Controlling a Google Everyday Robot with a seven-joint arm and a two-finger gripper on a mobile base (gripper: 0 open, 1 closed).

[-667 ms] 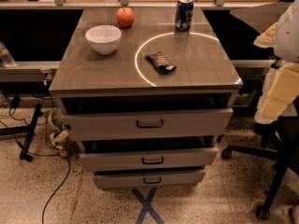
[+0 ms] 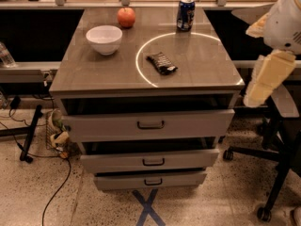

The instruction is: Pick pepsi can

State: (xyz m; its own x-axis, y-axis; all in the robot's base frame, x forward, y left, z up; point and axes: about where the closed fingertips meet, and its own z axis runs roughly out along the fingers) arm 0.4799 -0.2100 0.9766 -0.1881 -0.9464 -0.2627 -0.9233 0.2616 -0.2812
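Nearest, low and to the left of the gripper [image 2: 266,79], a blue tape cross [image 2: 148,209] marks the speckled floor in front of a grey cabinet [image 2: 94,74]. Its three drawers [image 2: 150,125] are each pulled partly out, all below the gripper's level. The gripper hangs off the cabinet's right edge, clear of the top and touching nothing; it is spread wide open. Beneath it stands a dark wheeled chair base [image 2: 277,173]. On the cabinet top, left of the gripper, a black snack bar wrapper [image 2: 162,62] lies inside a thin ring of light [image 2: 137,55]. Further left and a little beyond sits a white bowl [image 2: 104,38], with a red apple [image 2: 126,17] behind it. The pepsi can [image 2: 186,14] stands upright at the ring's far edge, beyond and to the left of the gripper, well apart from it.
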